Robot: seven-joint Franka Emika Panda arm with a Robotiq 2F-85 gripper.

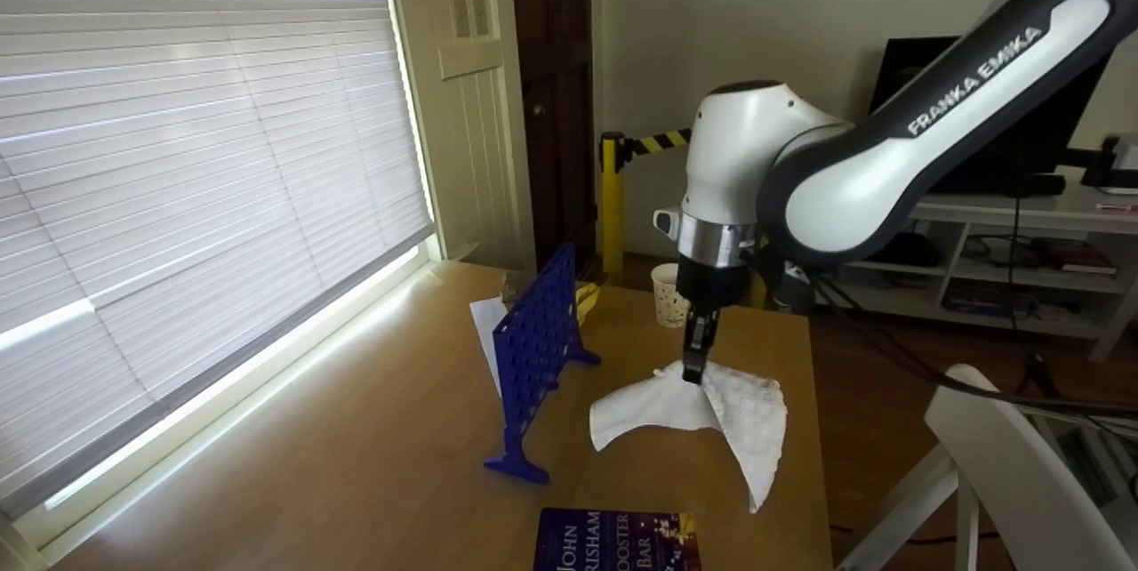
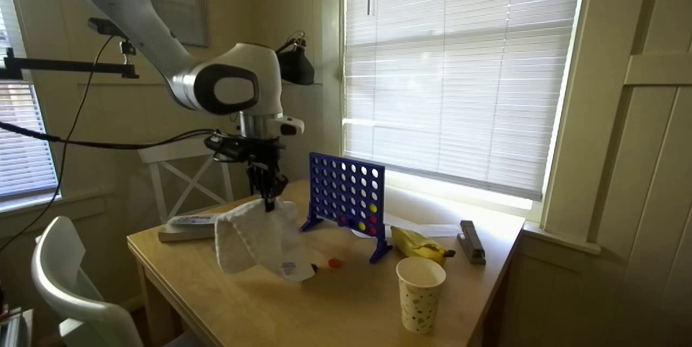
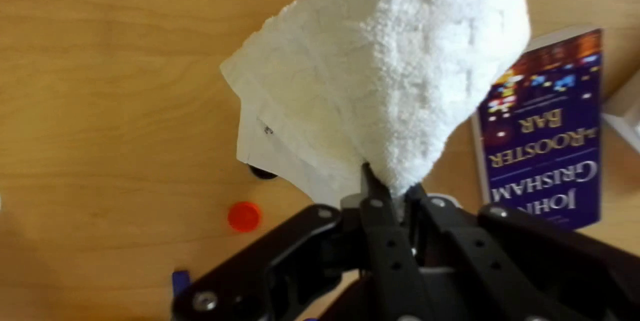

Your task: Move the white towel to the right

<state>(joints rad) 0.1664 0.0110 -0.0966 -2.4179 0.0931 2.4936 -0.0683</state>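
Note:
The white towel (image 1: 751, 415) hangs in folds from my gripper (image 1: 693, 370), near the table's edge in an exterior view. It also shows in an exterior view (image 2: 254, 239), pinched near its top with its lower corners spread out and a small printed tag at one corner. In the wrist view, the towel (image 3: 400, 61) runs up from between the fingertips of the gripper (image 3: 392, 186), which are closed on a fold of it. Its lower corners are close to the table; I cannot tell whether they touch it. The fold inside the fingers is mostly hidden.
A blue upright game rack (image 1: 538, 331) stands beside the towel. A dark book (image 3: 545, 136) lies on the table. A red disc (image 3: 244, 216) lies near the towel. A paper cup (image 2: 420, 293), a yellow banana (image 2: 419, 245) and a stapler (image 2: 471, 241) are beyond the rack.

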